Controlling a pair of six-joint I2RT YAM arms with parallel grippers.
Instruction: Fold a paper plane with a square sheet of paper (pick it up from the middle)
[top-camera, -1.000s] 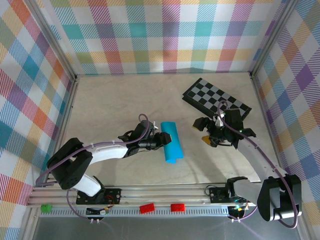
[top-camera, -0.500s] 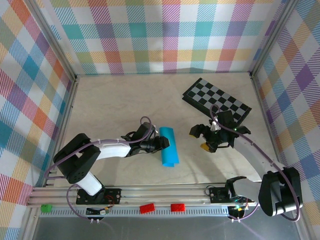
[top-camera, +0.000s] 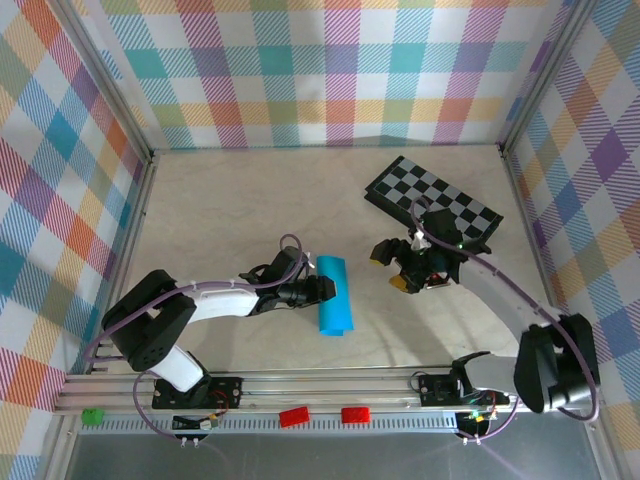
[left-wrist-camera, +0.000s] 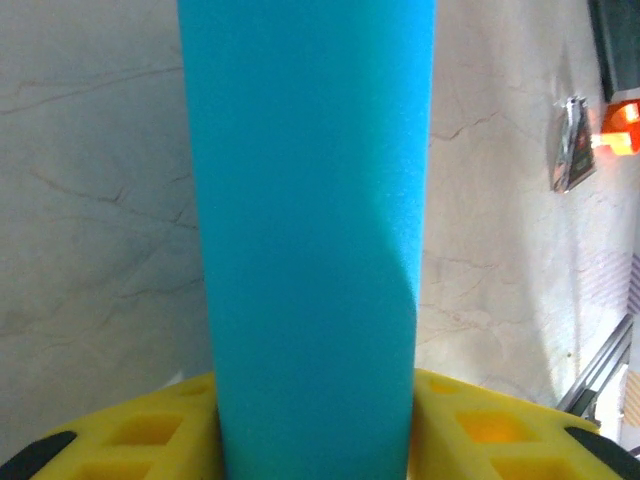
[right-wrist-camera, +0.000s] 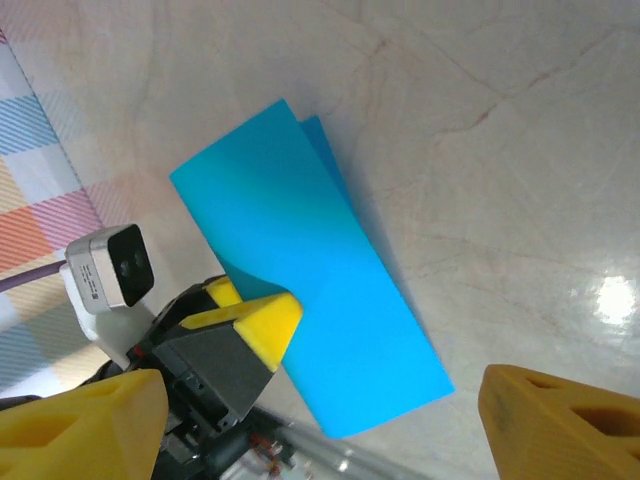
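L fingers (right-wrist-camera: 262, 322) clamp blue paper (top-camera: 337, 300) at its edge; R fingers (right-wrist-camera: 545, 420) spread apart, empty, nearby.

left end effector (top-camera: 326, 288): clamped | right end effector (top-camera: 390, 268): jaws wide apart

right end effector (top-camera: 389, 269): moved left toward square sheet of paper (top-camera: 333, 295), jaws narrower | paper: shifted nearward

Bright, even light; table (right-wrist-camera: 612, 300) glare; paper (left-wrist-camera: 300, 200) softly shaded.
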